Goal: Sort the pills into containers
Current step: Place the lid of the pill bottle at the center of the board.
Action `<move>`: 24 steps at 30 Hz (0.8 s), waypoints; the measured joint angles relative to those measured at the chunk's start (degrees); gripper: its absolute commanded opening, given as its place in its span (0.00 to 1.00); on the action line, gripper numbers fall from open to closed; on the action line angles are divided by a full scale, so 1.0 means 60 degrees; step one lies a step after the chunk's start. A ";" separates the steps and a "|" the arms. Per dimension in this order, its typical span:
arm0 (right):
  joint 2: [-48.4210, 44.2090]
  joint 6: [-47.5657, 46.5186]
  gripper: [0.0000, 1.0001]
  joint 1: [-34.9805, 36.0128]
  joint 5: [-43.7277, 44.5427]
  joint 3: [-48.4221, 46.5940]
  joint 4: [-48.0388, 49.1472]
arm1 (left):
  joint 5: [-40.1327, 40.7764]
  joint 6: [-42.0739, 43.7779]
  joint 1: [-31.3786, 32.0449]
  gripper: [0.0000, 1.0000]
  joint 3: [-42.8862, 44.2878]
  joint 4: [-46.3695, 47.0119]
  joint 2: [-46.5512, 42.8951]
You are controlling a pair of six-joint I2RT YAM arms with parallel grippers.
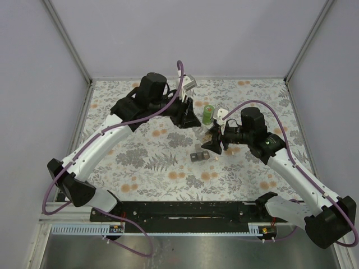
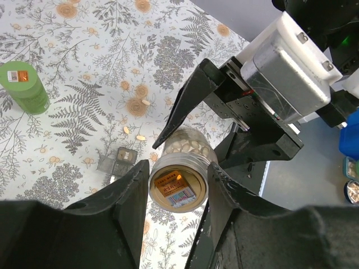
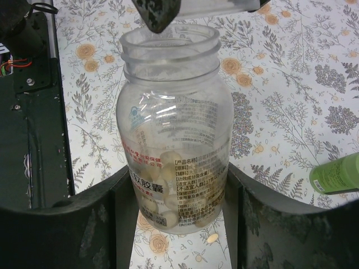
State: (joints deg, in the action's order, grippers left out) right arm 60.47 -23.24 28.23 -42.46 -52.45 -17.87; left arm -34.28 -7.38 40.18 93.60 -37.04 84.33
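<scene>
**Bottle uncapped, pills not yet sorted**

Obs.: right pincer (image 3: 175, 171) pinches the clear pill bottle (image 3: 174, 112) by its lower body. It is held off the surface (image 1: 140, 168), mouth bare, with pale pills heaped at its bottom. Left pincer (image 2: 180, 166) sits just past the bottle's mouth, pinching a round cap (image 2: 179, 190), or so it looks; the label hides the detail.

Loose pills (image 2: 140, 137) lie on the surface just under the right pincer, next to a small dark box (image 2: 118, 161). A green bottle (image 1: 208, 114) stands between the two pincers, nearer the left one.

Step, as I judge it: opening is done and filling is not begun.

Next: left pincer must put the cap down clear of the pills, then pick them up singly. Right pincer should keep the bottle steady, mouth up.
</scene>
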 measured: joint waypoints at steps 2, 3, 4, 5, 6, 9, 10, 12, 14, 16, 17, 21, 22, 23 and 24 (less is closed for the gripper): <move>0.0000 0.0004 0.01 -0.0004 -0.0004 0.0000 0.0000 | 0.0044 0.0044 -0.0040 0.00 0.0000 0.0022 -0.0015; 0.0000 0.0007 0.01 -0.0018 -0.0004 0.0000 0.0004 | 0.0047 0.0080 -0.0080 0.00 -0.0004 0.0033 -0.0047; 0.0000 0.0011 0.01 -0.0022 -0.0004 0.0000 0.0004 | 0.0040 0.0135 -0.0120 0.00 -0.0007 0.0055 -0.0095; -0.0004 0.0015 0.01 -0.0022 -0.0007 0.0000 0.0007 | 0.0040 0.0157 -0.0160 0.00 -0.0022 0.0076 -0.0138; -0.0007 0.0018 0.01 -0.0029 -0.0007 0.0000 0.0011 | 0.0040 0.0233 -0.0251 0.00 -0.0073 0.0117 -0.0240; -0.0015 0.0026 0.01 -0.0055 -0.0011 0.0000 0.0044 | 0.0044 0.0426 -0.0546 0.00 -0.0229 0.0124 -0.0506; -0.0018 0.0026 0.01 -0.0069 -0.0015 0.0000 0.0066 | 0.0047 0.0506 -0.0656 0.00 -0.0313 0.0127 -0.0612; -0.0029 0.0029 0.01 -0.0095 -0.0015 0.0000 0.0095 | 0.0073 0.0703 -0.0892 0.00 -0.0543 0.0131 -0.0838; -0.0047 0.0036 0.01 -0.0113 -0.0022 0.0000 0.0109 | 0.0175 0.0991 -0.1122 0.00 -0.0783 0.0131 -0.0987; -0.0073 0.0058 0.01 -0.0131 -0.0029 0.0000 0.0113 | 0.0404 0.1344 -0.1297 0.00 -0.1118 0.0149 -0.1060; -0.0084 0.0058 0.01 -0.0146 -0.0036 0.0000 0.0113 | 0.0557 0.1545 -0.1359 0.00 -0.1330 0.0175 -0.1067; -0.0091 0.0051 0.01 -0.0164 -0.0044 0.0000 0.0098 | 0.1366 0.2335 -0.1545 0.00 -0.2703 0.0492 -0.1027; -0.0091 0.0047 0.01 -0.0164 -0.0044 0.0000 0.0095 | 0.1541 0.2506 -0.1570 0.00 -0.3027 0.0565 -0.0969; -0.0091 0.0040 0.01 -0.0168 -0.0044 0.0000 0.0069 | 0.1712 0.2667 -0.1592 0.00 -0.3359 0.0641 -0.0882; -0.0091 0.0015 0.01 -0.0171 -0.0044 0.0000 0.0055 | 0.1869 0.2812 -0.1617 0.00 -0.3676 0.0754 -0.0743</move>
State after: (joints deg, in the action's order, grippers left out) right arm 59.92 -23.16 27.20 -42.72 -52.45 -17.54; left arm -23.07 9.50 30.48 71.55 -32.51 79.88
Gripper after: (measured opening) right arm 0.617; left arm 0.450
